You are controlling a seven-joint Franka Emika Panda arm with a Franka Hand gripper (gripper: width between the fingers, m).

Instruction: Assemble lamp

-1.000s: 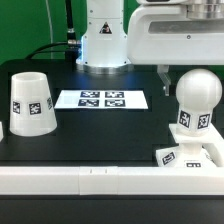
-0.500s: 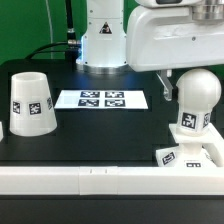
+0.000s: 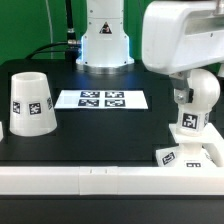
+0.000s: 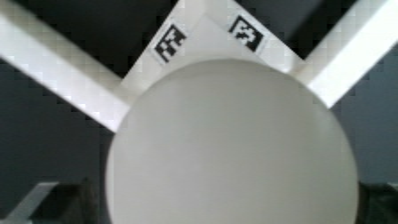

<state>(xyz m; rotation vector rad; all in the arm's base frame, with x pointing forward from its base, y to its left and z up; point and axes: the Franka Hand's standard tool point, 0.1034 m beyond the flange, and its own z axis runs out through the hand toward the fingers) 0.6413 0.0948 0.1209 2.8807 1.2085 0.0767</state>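
The white ball bulb (image 3: 204, 97) stands upright on its neck at the exterior view's right, with a marker on the neck. My gripper (image 3: 196, 96) is around the ball; one dark finger (image 3: 181, 95) shows beside it and the other is hidden. In the wrist view the ball (image 4: 222, 140) fills the space between the dark fingers (image 4: 39, 203) of my gripper (image 4: 214, 208), which looks open. The square base (image 3: 186, 157) lies at the front right and shows past the ball in the wrist view (image 4: 214, 38). The tapered shade (image 3: 30, 102) stands at the left.
The marker board (image 3: 102, 99) lies flat at the middle back. The arm's white pedestal (image 3: 104, 40) stands behind it. A white rail (image 3: 80, 178) runs along the table's front edge, close to the base.
The gripper hand has shifted slightly at the same height over the bulb, and now covers the ball's left side. The bulb has turned in place; the base and shade have not moved.
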